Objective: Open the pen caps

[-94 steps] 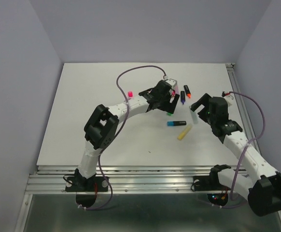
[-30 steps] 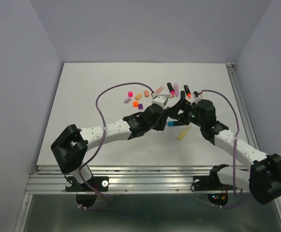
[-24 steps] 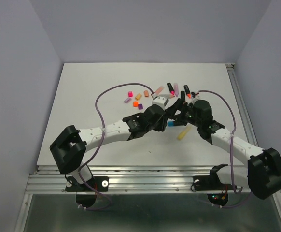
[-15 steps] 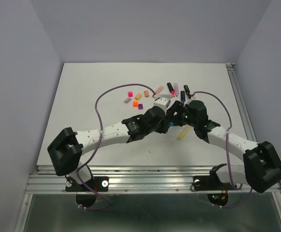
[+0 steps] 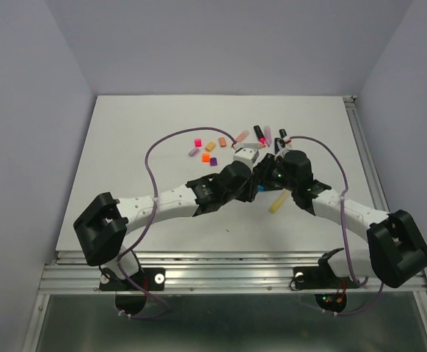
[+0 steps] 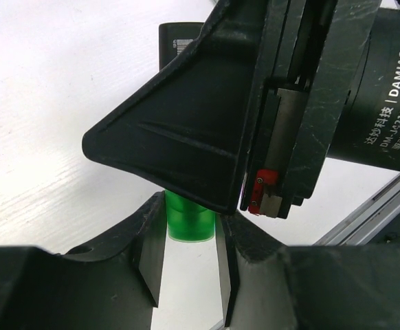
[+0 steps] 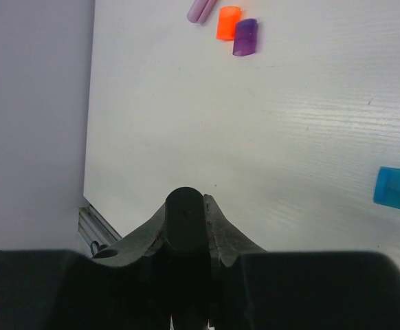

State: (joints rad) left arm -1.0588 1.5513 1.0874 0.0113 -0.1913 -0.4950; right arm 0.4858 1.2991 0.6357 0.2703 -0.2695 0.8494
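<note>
In the left wrist view a green pen cap (image 6: 190, 218) sits pinched between the pads of my left gripper (image 6: 188, 237), which is shut on it. Just above the cap, the right gripper's black fingers (image 6: 186, 137) cover the rest of that pen. The right wrist view shows my right gripper (image 7: 186, 206) shut on the pen's round black barrel (image 7: 185, 223). From above, the left gripper (image 5: 255, 178) and right gripper (image 5: 268, 174) meet nose to nose at mid-table, hiding the pen. Several loose caps, pink (image 5: 196, 141), orange (image 5: 206, 157) and purple (image 5: 213, 161), lie to the left.
More pens lie behind the grippers: a peach one (image 5: 241, 136), a black one (image 5: 258, 133) and a lilac one (image 5: 267, 133). A blue-capped pen (image 5: 260, 188) and a yellow pen (image 5: 278, 202) lie just in front. The blue cap (image 7: 397, 189) shows in the right wrist view.
My right gripper has moved left up to the left gripper and closed from wide open onto the pen's barrel. The left gripper has closed on the pen's cap.
</note>
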